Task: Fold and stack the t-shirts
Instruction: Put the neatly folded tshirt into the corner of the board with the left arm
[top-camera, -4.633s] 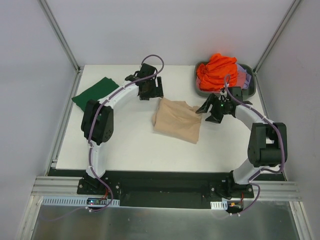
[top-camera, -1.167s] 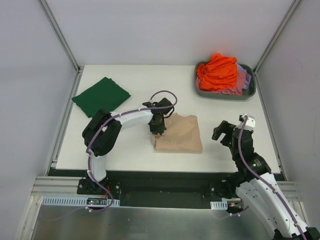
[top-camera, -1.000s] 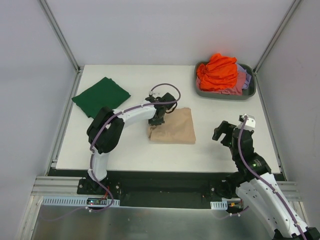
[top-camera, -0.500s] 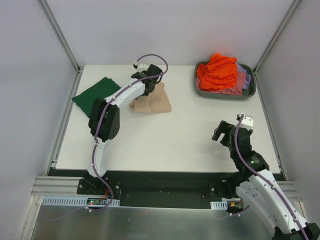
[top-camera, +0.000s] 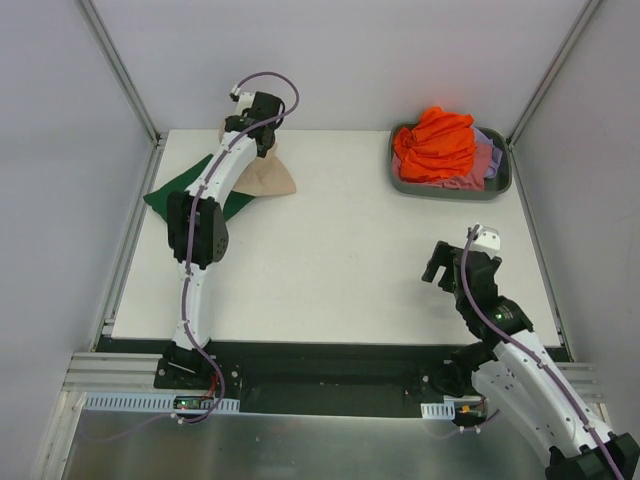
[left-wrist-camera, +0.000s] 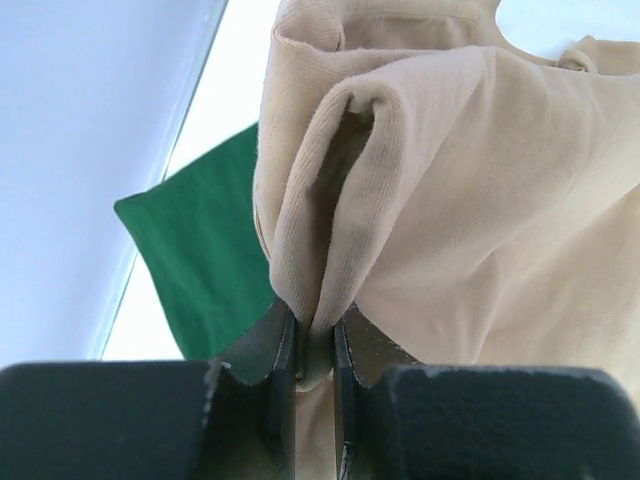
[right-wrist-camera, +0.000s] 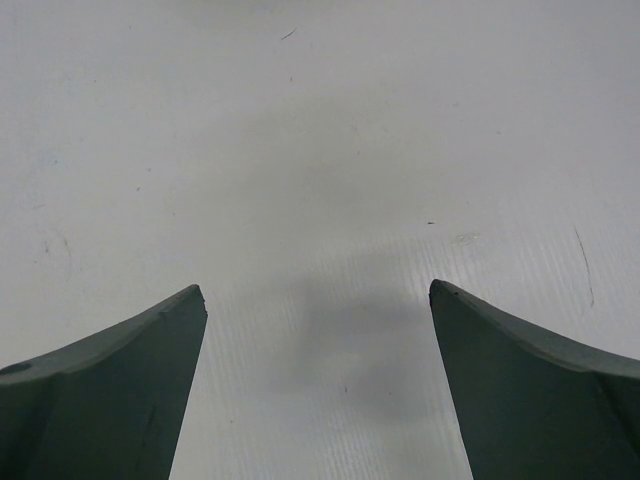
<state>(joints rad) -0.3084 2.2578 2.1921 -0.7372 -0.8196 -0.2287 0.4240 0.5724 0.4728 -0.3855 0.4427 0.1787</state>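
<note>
Left wrist: soft, floppy beige tee (left-wrist-camera: 450, 180) was pinched at fold by left gripper (left-wrist-camera: 312, 328); right gripper (right-wrist-camera: 315, 290) was spread wide, empty.

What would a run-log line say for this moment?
left tool: shut on beige t-shirt | location: far left, by green t-shirt | right tool: open, empty

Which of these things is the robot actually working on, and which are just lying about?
On the job: beige t-shirt, pinched in the left gripper.
Just lying about: dark green t-shirt; orange t-shirt; pink t-shirt; lavender t-shirt; grey tub; white table.
</note>
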